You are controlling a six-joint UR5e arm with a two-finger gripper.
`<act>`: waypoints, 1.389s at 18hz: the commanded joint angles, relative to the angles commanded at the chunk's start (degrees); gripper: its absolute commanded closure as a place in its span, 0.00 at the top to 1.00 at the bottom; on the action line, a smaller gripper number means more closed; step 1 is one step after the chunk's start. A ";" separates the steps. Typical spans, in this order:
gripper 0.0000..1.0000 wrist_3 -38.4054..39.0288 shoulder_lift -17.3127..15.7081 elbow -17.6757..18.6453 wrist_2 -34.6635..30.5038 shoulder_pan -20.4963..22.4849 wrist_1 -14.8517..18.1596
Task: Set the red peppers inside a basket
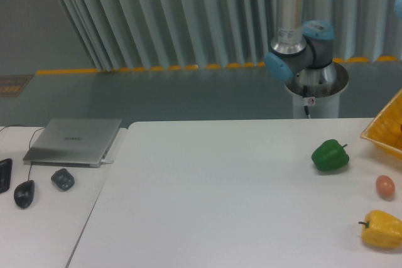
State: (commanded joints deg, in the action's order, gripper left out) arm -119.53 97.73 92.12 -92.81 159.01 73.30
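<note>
The yellow-orange lattice basket (384,128) juts in at the right edge of the white table, only its near corner showing. No red peppers can be made out; the inside of the basket is mostly cut off. The arm's base and lower joints (299,54) stand behind the table's far edge, and the arm runs up out of the frame. A bit of blue arm joint (398,3) shows at the top right edge. The gripper itself is out of view.
A green pepper (330,155), a small pinkish egg-shaped thing (385,186) and a yellow pepper (381,229) lie on the right of the table (220,205). On the left desk sit a laptop (75,140), a mouse (24,193) and a small dark object (62,179).
</note>
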 joint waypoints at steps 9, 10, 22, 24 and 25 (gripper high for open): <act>1.00 0.27 2.98 -1.15 2.72 -2.47 0.53; 1.00 0.27 3.51 -1.15 2.72 -2.47 0.70; 1.00 1.50 5.19 -3.17 6.24 -3.79 3.34; 1.00 1.50 5.19 -3.17 6.15 -3.79 3.34; 1.00 1.50 5.19 -3.17 6.15 -3.79 3.34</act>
State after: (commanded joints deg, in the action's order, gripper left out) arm -118.04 102.92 88.95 -86.66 155.21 76.64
